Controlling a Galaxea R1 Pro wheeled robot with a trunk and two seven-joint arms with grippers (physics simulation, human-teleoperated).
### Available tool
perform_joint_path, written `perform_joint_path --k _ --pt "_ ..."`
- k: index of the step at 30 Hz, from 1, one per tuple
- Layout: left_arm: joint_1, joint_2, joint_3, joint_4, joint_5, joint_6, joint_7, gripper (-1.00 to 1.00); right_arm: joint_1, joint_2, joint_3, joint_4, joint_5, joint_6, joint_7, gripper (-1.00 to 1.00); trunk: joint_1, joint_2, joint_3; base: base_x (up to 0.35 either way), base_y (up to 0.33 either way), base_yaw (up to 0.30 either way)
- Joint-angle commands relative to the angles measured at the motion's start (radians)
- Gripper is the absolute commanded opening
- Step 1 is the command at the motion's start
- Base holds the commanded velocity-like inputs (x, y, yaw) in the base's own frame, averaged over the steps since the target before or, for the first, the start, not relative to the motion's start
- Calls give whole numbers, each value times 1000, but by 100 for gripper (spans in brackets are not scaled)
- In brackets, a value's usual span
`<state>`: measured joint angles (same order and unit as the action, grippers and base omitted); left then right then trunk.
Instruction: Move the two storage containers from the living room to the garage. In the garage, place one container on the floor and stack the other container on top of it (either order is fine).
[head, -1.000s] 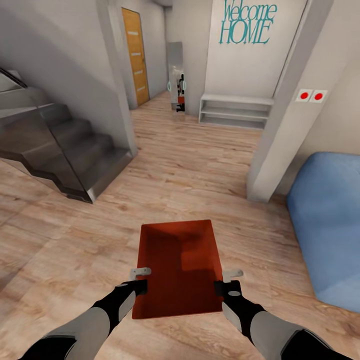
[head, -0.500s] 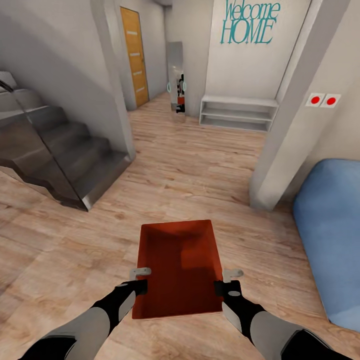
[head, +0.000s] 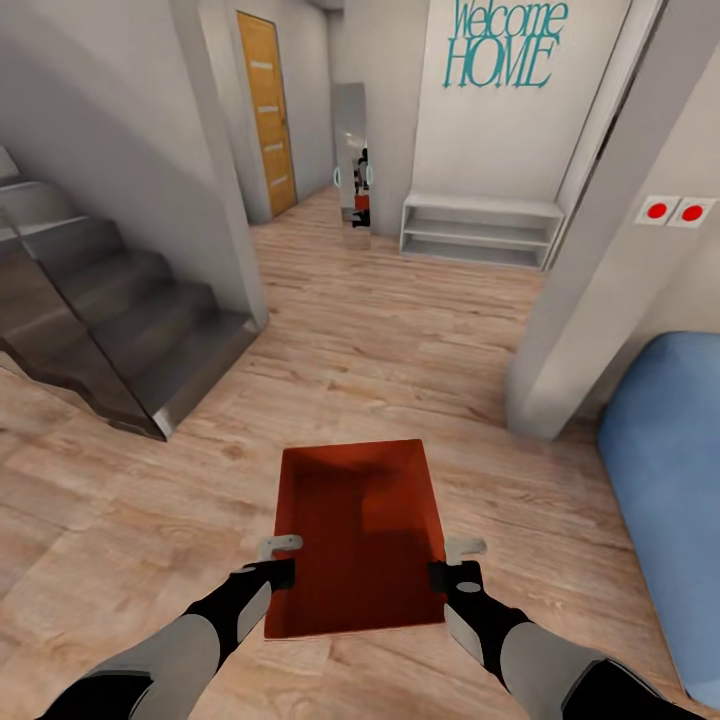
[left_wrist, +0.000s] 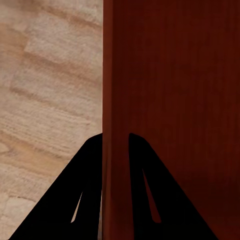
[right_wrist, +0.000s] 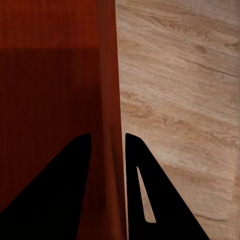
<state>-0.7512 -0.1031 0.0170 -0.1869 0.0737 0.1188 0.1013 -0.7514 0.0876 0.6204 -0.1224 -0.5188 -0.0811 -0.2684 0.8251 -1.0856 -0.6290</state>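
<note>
Carrying one storage container (head: 358, 540), left pincer (head: 283, 560) and right pincer (head: 448, 562) each clamped on a side wall. We should keep it level and steer toward the hallway at 12 o'clock, avoiding the pillar (head: 590, 290).

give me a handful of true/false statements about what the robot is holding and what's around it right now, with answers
1. Both grippers clamp the side walls of the storage container. True: the left gripper and right gripper each straddle a wall.
2. The container is resting on the floor. False: it is held above the wood-plank floor.
3. A staircase lies to the robot's left. True.
4. The container is full of boxes. False: it looks empty.
5. The blue sofa is on the robot's left. False: it is on the right.
</note>
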Motion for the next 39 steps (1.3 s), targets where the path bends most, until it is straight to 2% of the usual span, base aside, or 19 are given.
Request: perform_joint_path --k 1,39 --pt "1 11 -26 0 -4 7 12 -100 -2 -2 -45 0 2 -8 -6 -100 1 0 -1 323 0 0" --pt "1 11 -26 0 -4 7 11 -100 -2 -3 -45 0 2 -8 -6 -100 1 0 -1 323 0 0"
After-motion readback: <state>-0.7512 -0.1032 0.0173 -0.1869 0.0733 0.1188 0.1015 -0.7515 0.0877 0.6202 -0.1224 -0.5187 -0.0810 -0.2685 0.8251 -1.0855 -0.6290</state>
